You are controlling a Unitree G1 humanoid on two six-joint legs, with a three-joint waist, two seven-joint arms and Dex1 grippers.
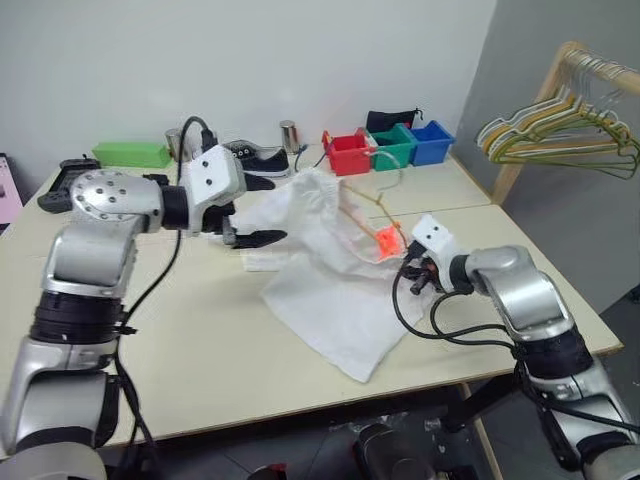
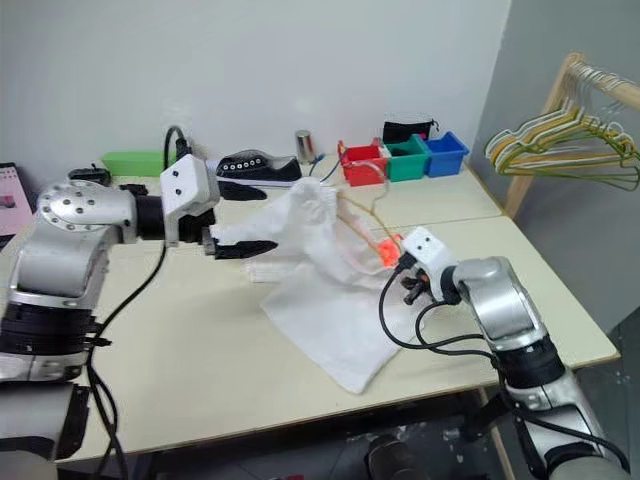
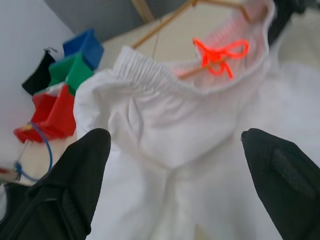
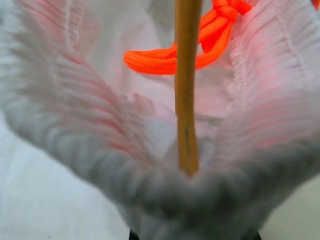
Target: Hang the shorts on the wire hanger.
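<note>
The right gripper [image 1: 412,268] pinched the shorts [image 1: 330,270] and hanger [image 1: 372,203] together near the table's [image 1: 200,370] right edge; the left gripper [image 1: 258,211] was spread, free to regrip.

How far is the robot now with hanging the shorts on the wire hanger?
Partly done. The wire hanger already sits inside the waistband of the shorts, which are half raised off the table. In hand: the right gripper is shut on the waistband beside the orange drawstring; the left gripper is open, holding nothing. Left: seat the shorts properly and lift the hanger clear.
</note>
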